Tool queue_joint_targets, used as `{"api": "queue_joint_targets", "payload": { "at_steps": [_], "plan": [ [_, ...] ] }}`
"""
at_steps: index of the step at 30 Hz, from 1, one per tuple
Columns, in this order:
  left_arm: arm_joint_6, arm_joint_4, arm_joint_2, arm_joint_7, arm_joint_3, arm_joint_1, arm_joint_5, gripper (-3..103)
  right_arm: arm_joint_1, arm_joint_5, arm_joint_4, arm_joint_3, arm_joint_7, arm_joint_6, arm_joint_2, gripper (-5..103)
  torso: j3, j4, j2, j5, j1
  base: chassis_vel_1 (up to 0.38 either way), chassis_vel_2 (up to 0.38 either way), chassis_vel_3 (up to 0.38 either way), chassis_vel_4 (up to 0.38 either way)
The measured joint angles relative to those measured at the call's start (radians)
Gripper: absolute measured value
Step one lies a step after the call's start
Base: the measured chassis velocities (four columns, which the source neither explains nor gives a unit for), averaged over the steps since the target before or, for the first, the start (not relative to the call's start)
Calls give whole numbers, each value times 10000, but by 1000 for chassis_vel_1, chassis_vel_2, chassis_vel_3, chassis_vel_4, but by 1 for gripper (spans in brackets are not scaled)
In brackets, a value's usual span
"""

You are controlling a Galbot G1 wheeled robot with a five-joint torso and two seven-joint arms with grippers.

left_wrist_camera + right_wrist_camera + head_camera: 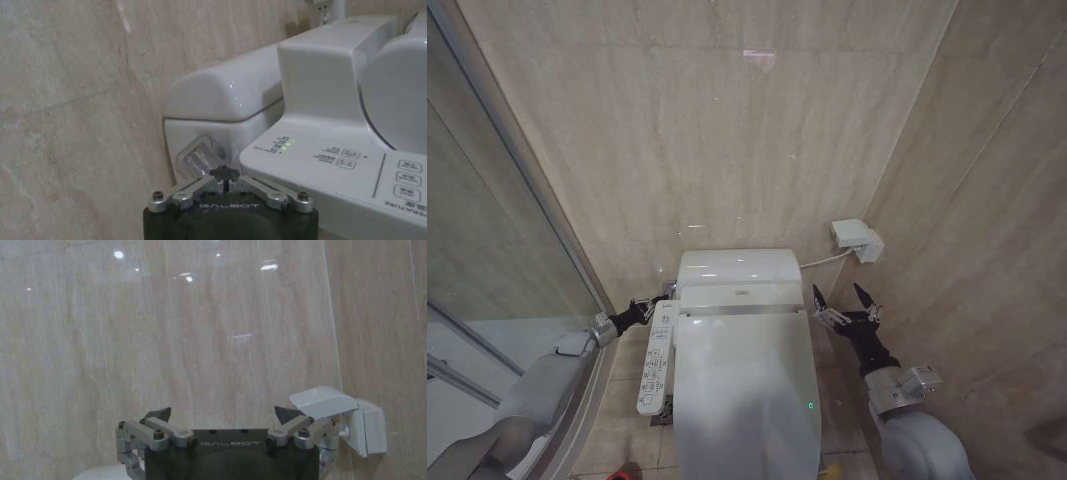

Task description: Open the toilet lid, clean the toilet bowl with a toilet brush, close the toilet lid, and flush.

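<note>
White toilet lid [745, 395] down; left gripper [224, 176] fingers together at flush lever [200, 157].

- A beige tiled bathroom floor [617, 420] carried a white ceramic bidet toilet [737, 280], which stood against the beige stone-look wall.
- A small dark square floor drain [661, 419] sat in the tiles just left of the toilet, under its white side control panel [657, 358].
- A small red round object [626, 471] rested on the floor near the picture's lower edge.
</note>
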Motion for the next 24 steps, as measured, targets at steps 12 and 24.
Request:
{"api": "queue_joint_targets", "payload": {
  "at_steps": [12,24],
  "plan": [
    [-1,-37,-8,6,-140,77,27,0,0,0,0,0,0,0,0,100,0,-2,0,-1,0,0,0,0,0],
    [71,-293,-7,-236,-493,390,250,0,1,0,0,0,0,0,0,100,-1,-2,0,1,0,0,0,0,0]
  ]
}}
